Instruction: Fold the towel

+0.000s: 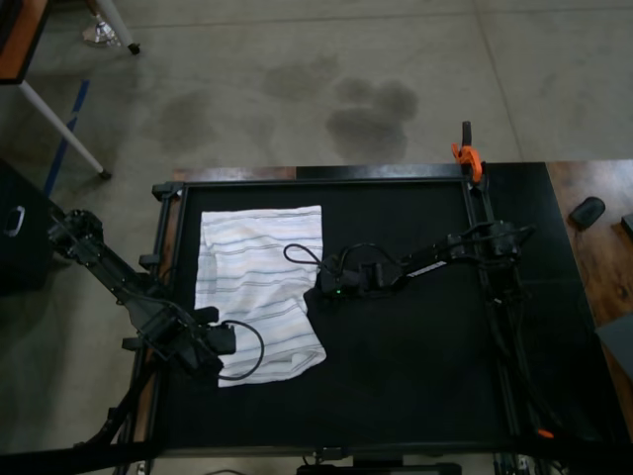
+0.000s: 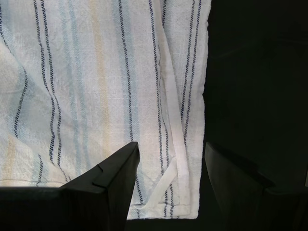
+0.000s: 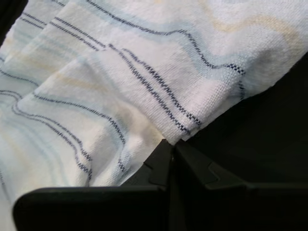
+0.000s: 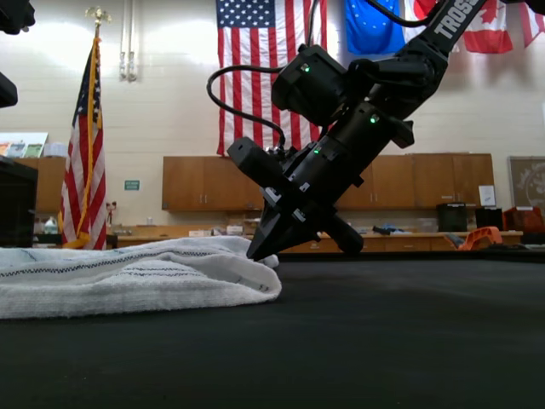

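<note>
The towel (image 1: 259, 287), white with thin dark and pale stripes, lies rumpled on the black mat (image 1: 415, 356) at the top view's left. My left gripper (image 1: 226, 338) sits at the towel's near left corner. In the left wrist view it (image 2: 171, 180) is open, and a hemmed corner of the towel (image 2: 106, 86) lies between its fingers (image 2: 118, 175). My right gripper (image 1: 318, 294) reaches in from the right to the towel's right edge. Its fingertips (image 3: 169, 153) are shut, pinching the towel's edge (image 3: 159, 91). The exterior view shows that gripper (image 4: 262, 252) tilted down onto the towel (image 4: 128, 277).
A black frame rail (image 1: 495, 327) runs along the mat's right side, with an orange clamp (image 1: 467, 156) at its far end. A dark object (image 1: 587, 211) lies on the wooden tabletop to the right. A black case (image 1: 20, 233) stands off the table's left.
</note>
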`<action>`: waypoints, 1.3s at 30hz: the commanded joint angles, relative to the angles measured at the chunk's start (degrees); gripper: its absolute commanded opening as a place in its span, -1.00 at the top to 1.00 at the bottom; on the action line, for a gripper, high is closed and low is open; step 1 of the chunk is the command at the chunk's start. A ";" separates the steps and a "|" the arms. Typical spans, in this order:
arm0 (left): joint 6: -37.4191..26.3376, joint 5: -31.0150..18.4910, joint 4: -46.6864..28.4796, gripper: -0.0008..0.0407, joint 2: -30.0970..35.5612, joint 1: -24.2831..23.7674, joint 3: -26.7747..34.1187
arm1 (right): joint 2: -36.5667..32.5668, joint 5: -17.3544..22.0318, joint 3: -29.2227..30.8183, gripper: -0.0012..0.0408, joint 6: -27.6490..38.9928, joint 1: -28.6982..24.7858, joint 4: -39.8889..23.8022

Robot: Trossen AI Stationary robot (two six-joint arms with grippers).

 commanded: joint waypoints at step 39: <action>-0.13 -6.43 6.71 0.04 0.02 0.11 0.02 | -11.67 4.57 -4.48 0.94 -3.43 0.07 -32.24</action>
